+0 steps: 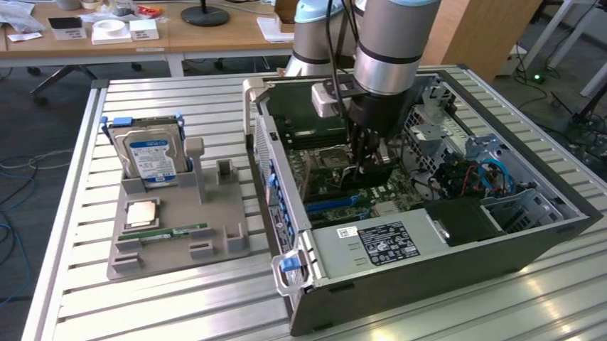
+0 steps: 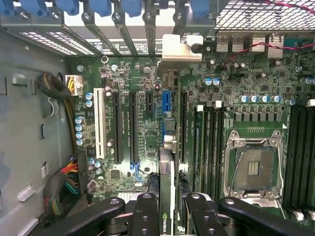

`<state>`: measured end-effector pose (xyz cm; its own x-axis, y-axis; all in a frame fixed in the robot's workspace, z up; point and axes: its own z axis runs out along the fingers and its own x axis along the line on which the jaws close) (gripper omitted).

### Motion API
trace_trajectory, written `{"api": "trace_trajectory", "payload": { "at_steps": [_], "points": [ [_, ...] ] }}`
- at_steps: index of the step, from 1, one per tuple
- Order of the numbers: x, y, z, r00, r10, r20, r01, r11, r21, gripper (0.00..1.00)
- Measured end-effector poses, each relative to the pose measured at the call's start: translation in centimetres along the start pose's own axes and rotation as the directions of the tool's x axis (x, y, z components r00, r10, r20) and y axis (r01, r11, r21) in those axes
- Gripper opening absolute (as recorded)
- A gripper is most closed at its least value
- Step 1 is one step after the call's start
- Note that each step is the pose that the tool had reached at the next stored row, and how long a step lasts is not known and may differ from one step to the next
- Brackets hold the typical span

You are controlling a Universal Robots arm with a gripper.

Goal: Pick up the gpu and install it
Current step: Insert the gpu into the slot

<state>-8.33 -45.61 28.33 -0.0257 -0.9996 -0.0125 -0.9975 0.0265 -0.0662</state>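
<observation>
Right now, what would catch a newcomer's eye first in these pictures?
The silver-grey robot arm reaches into the open black computer case, its jaws closed on a thin green gpu card edge-on above the green motherboard. On the exterior view's left, a silver hard drive with a blue-white label stands upright in a grey plastic holder.

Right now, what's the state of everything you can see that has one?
gripper, shut on the gpu
gpu, held on edge over the motherboard slots
computer case, side panel off, interior open
processor socket, empty
hard drive, standing upright in the gray holder
memory stick, lying flat in the holder
</observation>
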Motion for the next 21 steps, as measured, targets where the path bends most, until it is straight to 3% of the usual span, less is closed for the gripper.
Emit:
{"api": "trace_trajectory", "payload": {
  "at_steps": [15,21],
  "points": [
    [0.27,0.16,0.72,1.0,0.0,-0.0002,0.0,1.0,-0.0001,0.26],
    [0.28,0.7,0.78,1.0,0.0,0.0,0.0,1.0,0.0006,0.26]
  ]
}}
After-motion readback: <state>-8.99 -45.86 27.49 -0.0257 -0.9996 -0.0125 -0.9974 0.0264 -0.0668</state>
